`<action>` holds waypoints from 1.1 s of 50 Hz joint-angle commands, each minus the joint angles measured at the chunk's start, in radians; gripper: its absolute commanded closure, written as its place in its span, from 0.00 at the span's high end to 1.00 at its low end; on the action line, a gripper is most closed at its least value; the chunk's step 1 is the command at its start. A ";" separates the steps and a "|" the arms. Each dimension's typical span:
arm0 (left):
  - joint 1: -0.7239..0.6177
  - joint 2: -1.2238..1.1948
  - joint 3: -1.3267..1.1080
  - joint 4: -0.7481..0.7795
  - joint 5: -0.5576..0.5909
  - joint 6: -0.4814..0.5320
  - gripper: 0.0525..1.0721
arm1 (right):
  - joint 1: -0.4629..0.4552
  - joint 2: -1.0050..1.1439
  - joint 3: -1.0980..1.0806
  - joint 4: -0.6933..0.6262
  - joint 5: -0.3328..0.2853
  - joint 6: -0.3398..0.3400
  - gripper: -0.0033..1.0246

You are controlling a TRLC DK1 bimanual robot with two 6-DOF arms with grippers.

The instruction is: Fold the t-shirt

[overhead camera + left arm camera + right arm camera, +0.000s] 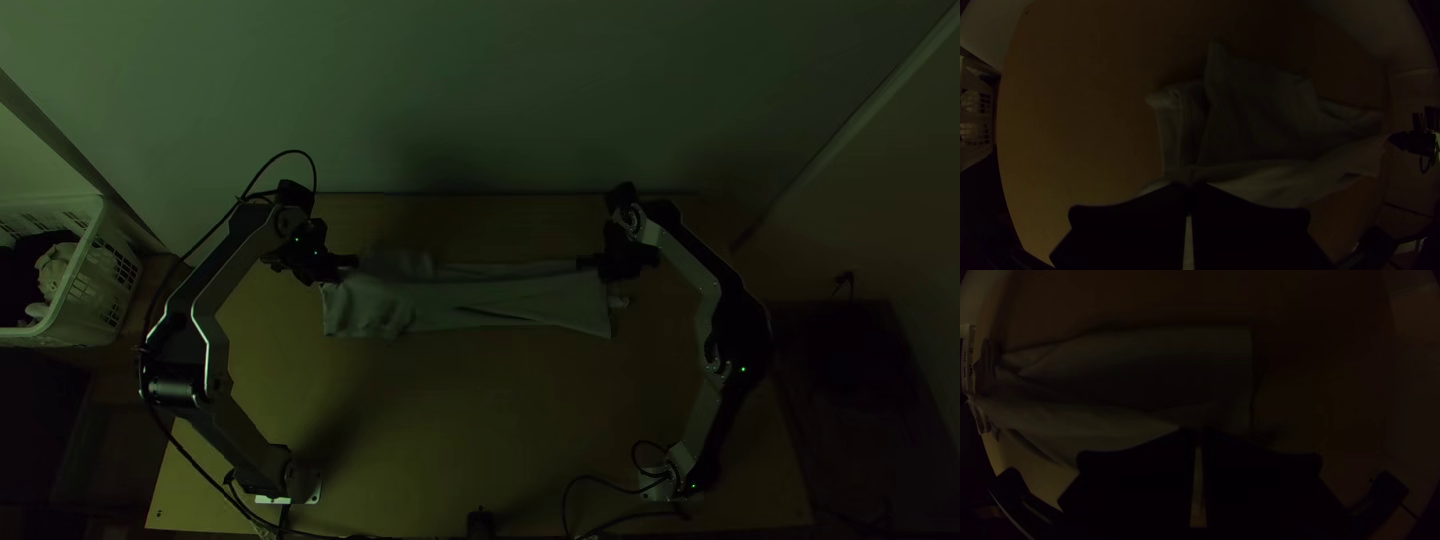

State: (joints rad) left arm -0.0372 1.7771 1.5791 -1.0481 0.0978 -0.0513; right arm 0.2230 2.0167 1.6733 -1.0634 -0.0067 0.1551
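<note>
Light wooden table (450, 420) nearest; beyond, pale grey-green cloth t-shirt (500, 302), a narrow strip, long axis running left-right. At its far side, black wide-fingered left gripper (355, 262) and matching right gripper (580, 263) clench fabric near opposite ends, about equally near; most cloth lies nearward of both.

The pale grey-green t-shirt (480, 298) lay across the far part of the table in a long folded strip, smoother at right, bunched at left.
</note>
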 commanded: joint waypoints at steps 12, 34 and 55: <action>0.013 0.127 0.165 -0.003 0.011 -0.001 0.12 | -0.031 0.088 0.112 0.000 0.022 -0.002 0.31; 0.161 0.085 0.133 0.056 0.356 0.036 0.96 | -0.096 -0.128 0.037 0.005 0.067 0.058 0.96; 0.375 -0.030 -0.142 0.079 0.640 0.311 0.96 | -0.136 -0.395 -0.047 -0.007 0.013 0.052 0.96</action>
State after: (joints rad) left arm 0.3111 1.7832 1.5085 -0.9684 0.7010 0.1684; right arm 0.0933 1.6810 1.6562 -1.0592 0.0254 0.1974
